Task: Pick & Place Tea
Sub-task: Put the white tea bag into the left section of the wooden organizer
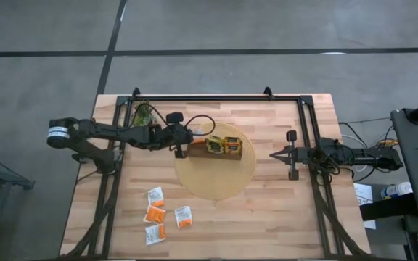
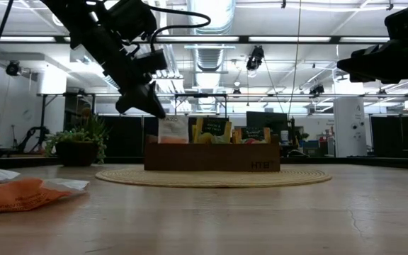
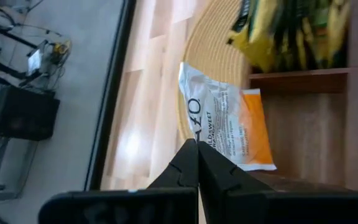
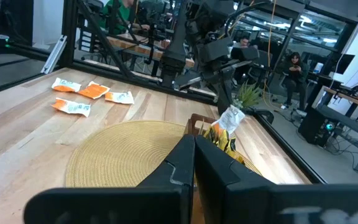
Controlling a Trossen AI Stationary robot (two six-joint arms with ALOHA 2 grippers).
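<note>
The left gripper [image 3: 197, 163], dark fingers pressed together, holds the edge of a flat, glossy white-and-orange sachet [image 3: 229, 127] leaning in the brown wooden tray's [image 3: 309, 124] end compartment.

My left gripper [image 1: 181, 150] sits over the left end of the divided tray [image 1: 216, 155], which rests on the round woven mat [image 1: 216, 185] mid-table, sachets standing in its compartments [image 1: 223, 146]. Potted plant [image 1: 144, 114] is behind the tray, toward the table's far-left corner. Four loose sachets [image 1: 167, 215] lie near the front-left edge; my right gripper [image 1: 273, 155] is just right of the mat.
</note>
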